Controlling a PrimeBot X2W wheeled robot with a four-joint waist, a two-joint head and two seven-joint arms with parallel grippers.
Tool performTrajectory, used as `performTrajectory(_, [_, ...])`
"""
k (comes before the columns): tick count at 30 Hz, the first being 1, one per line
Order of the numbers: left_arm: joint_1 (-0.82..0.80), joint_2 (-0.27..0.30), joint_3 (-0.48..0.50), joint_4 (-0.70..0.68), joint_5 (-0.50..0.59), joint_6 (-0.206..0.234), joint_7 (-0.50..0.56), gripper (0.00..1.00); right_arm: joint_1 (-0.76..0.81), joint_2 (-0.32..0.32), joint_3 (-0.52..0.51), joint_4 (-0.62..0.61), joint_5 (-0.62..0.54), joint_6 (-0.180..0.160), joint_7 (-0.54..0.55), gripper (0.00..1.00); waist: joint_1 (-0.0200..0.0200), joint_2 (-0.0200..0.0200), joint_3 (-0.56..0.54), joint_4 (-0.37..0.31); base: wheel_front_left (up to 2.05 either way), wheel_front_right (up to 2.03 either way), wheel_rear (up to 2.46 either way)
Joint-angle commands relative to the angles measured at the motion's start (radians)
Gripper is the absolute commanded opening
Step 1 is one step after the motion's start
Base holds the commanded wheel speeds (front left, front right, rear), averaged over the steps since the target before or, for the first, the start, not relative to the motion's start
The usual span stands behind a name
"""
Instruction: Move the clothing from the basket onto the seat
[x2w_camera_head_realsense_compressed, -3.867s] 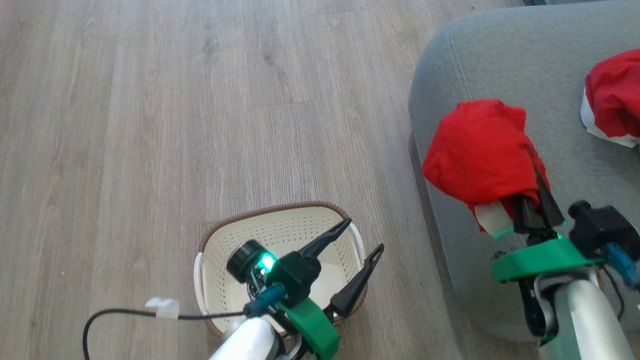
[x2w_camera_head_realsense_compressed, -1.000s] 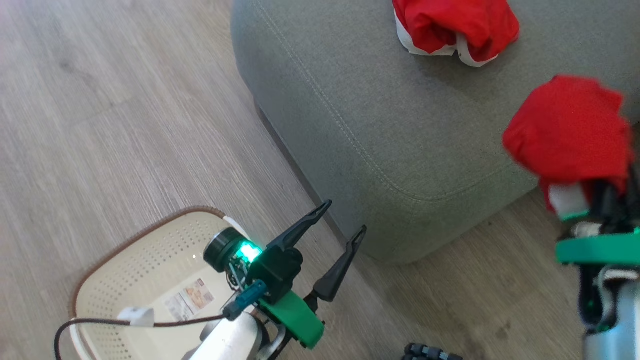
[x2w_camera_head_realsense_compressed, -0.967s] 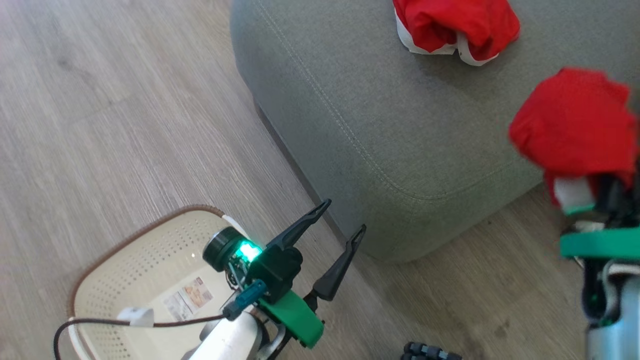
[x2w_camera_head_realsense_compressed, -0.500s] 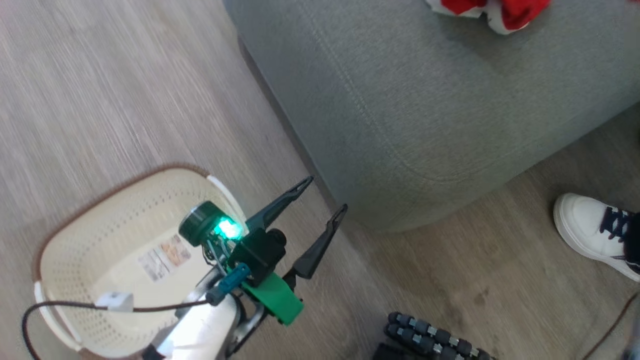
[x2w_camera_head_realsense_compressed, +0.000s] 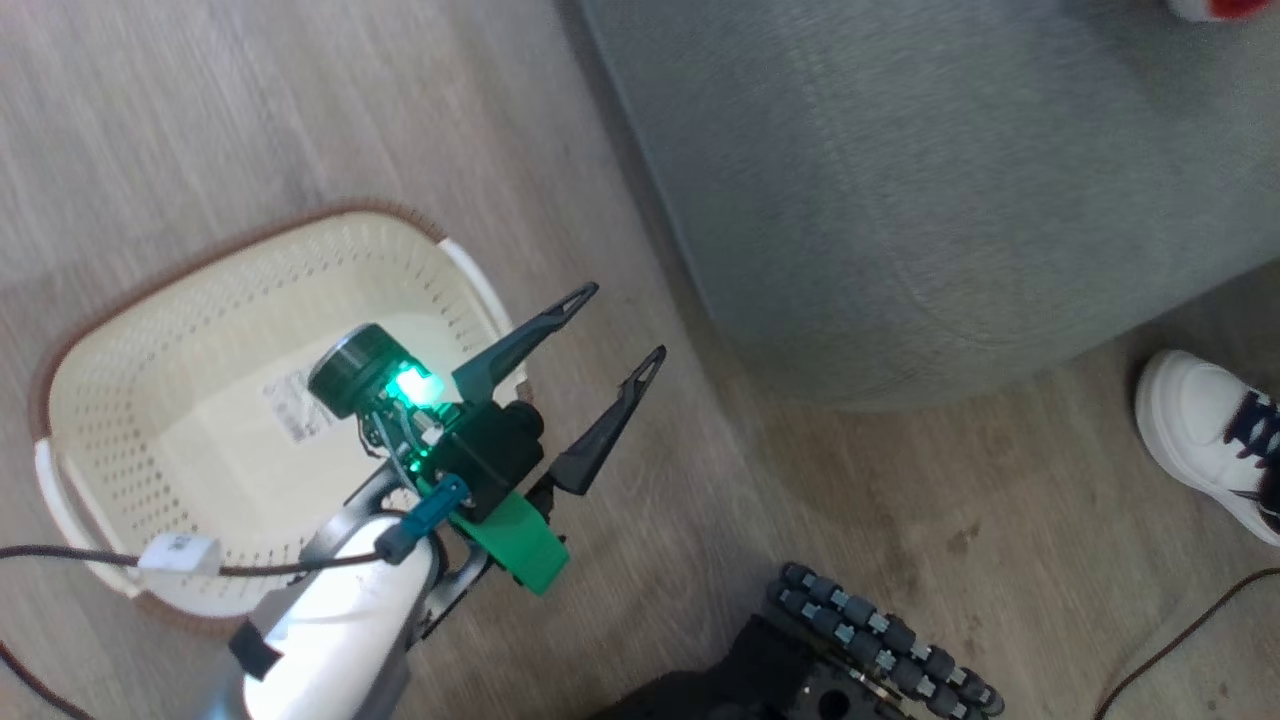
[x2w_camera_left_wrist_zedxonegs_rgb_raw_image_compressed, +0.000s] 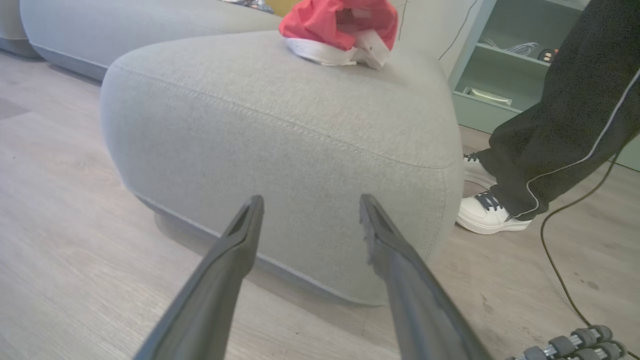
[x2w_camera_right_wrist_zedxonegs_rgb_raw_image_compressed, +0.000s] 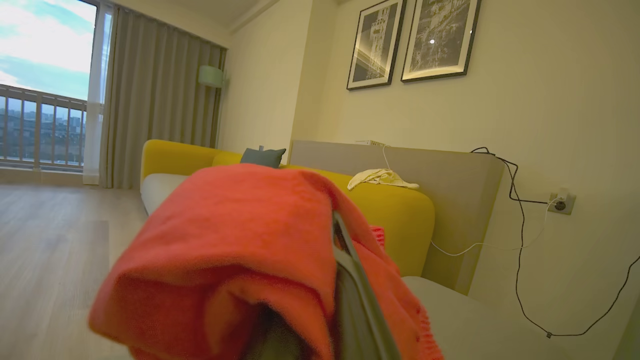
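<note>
Seat (x2w_camera_left_wrist_zedxonegs_rgb_raw_image_compressed: 280, 115) matt woven cloth; basket (x2w_camera_head_realsense_compressed: 180, 300) perforated plastic, seemingly matt.

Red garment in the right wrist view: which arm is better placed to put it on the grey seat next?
Right, I think: the right gripper is shut on the red garment, while the left gripper hangs open and empty by the basket, facing the seat.

The head camera is looking steeply down from above at the floor (x2w_camera_head_realsense_compressed: 250, 100), the basket (x2w_camera_head_realsense_compressed: 250, 262) and the corner of the seat (x2w_camera_head_realsense_compressed: 900, 200). The left wrist camera is sitting low near the floor, facing that same corner level and close; both are catching the white sneaker (x2w_camera_head_realsense_compressed: 1195, 430). The right wrist camera is facing level toward a far wall (x2w_camera_right_wrist_zedxonegs_rgb_raw_image_compressed: 550, 100), with red clothing (x2w_camera_right_wrist_zedxonegs_rgb_raw_image_compressed: 240, 240) right against its lens.
</note>
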Motion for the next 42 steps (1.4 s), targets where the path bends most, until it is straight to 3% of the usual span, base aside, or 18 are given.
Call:
performTrajectory(1, [-0.015,0.022,0.029,-0.035,0.002,-0.001,-0.005,1.00,-0.047,-0.045,0.004,0.001,-0.012,0.000,-0.005,0.00,-0.0002,0.0001,0.059,0.042,0.00,0.00,0.00])
performTrajectory(7, [-0.023,0.043,0.035,-0.038,0.006,-0.001,-0.005,1.00,-0.133,-0.070,-0.024,0.113,-0.015,0.000,-0.005,0.00,-0.0002,0.0001,0.115,0.075,0.00,0.00,0.00])
performTrajectory(12, [-0.032,0.034,0.036,-0.046,0.011,-0.001,-0.005,1.00,-0.175,-0.108,-0.055,0.240,-0.118,0.000,-0.005,0.00,-0.0002,0.0001,0.153,0.120,0.00,0.00,0.00])
performTrajectory(20, [-0.028,0.028,0.024,-0.047,0.015,-0.001,-0.005,1.00,-0.204,-0.083,-0.190,0.421,-0.243,0.000,-0.005,0.00,-0.0002,0.0001,0.159,0.160,0.00,0.00,0.00])
performTrajectory(33, [-0.034,0.030,0.026,-0.049,0.021,-0.001,-0.005,1.00,-0.247,-0.030,-0.143,0.575,-0.405,0.000,-0.005,0.00,-0.0002,0.0001,0.176,0.170,0.00,0.00,0.00])
performTrajectory(42, [-0.029,0.016,0.035,-0.042,0.021,-0.001,-0.005,1.00,-0.262,-0.016,-0.150,0.671,-0.455,0.000,-0.005,0.00,-0.0002,0.0001,0.160,0.173,0.00,0.00,0.00])
